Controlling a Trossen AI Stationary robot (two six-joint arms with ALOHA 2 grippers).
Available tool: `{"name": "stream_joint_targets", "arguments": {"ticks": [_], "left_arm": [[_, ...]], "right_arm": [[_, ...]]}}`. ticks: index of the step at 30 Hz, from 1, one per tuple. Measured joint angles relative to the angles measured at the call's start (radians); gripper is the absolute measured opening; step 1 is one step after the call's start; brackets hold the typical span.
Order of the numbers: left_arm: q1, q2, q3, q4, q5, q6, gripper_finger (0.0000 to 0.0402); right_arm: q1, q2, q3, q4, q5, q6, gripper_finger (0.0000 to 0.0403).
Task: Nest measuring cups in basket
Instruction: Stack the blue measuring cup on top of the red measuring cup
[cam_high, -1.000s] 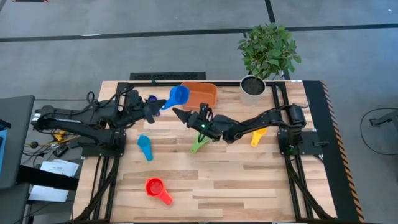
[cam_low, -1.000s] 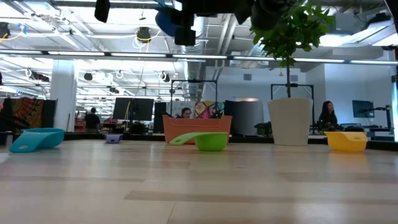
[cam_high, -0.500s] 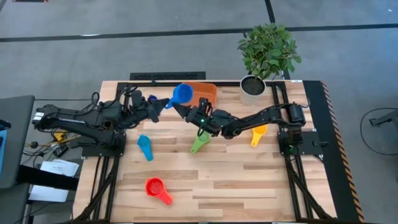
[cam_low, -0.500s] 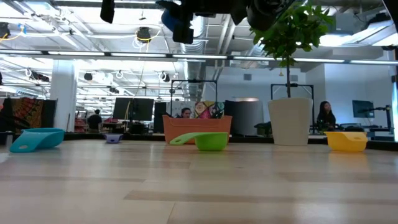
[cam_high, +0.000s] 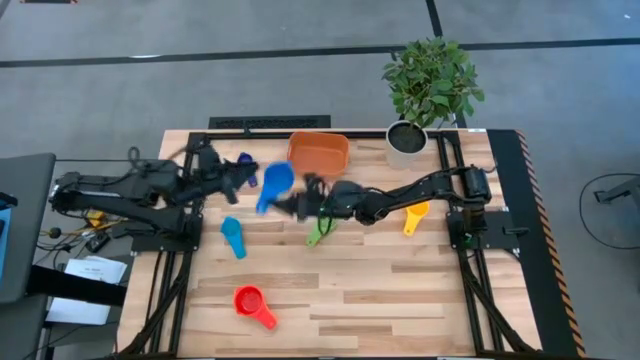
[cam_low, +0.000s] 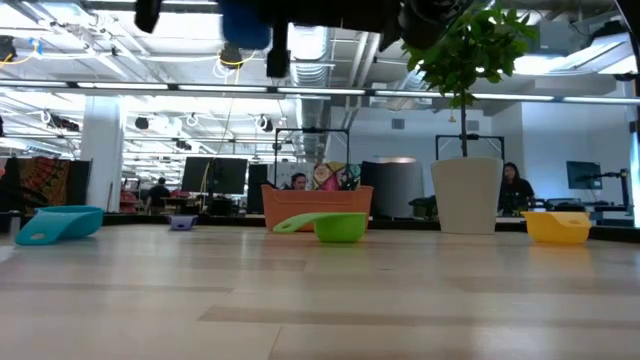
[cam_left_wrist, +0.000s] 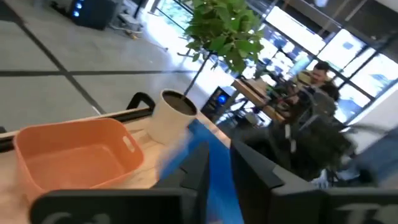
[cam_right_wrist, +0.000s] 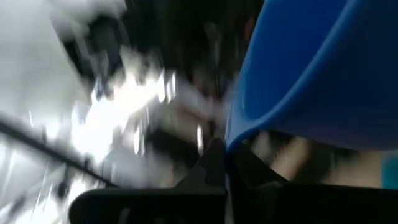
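No writing, label, brand, number or sign can be read in any view. The screens in the room behind the table are too small and blurred to make out, and the cups, basket and arms show no legible marks.

Two slim dark jointed arms of black segments, each with rounded joint housings; loose black cables trail along the left arm (cam_high: 110, 195), and the right arm (cam_high: 430, 190) looks similar.
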Motion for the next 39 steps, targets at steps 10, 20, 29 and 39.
{"name": "stream_joint_targets", "arguments": {"ticks": [10, 20, 29, 39], "left_arm": [[0.000, -0.215, 0.001, -0.289, 0.251, -0.072, 0.0106], [0.000, -0.168, -0.031, -0.446, 0.323, -0.092, 0.0105], [-0.022, -0.154, -0.042, -0.445, 0.514, -0.095, 0.0105], [-0.154, -0.154, -0.042, -0.448, 0.435, -0.095, 0.0105]], "right_arm": [[0.058, 0.000, 0.060, -0.476, -0.361, -0.087, 0.0005], [0.181, 0.110, 0.167, -0.486, -0.281, -0.004, 0.0005], [0.264, 0.343, 0.468, -0.479, -0.255, 0.005, 0.0005], [0.247, 0.564, 0.752, -0.478, -0.564, 0.076, 0.0005]]}}
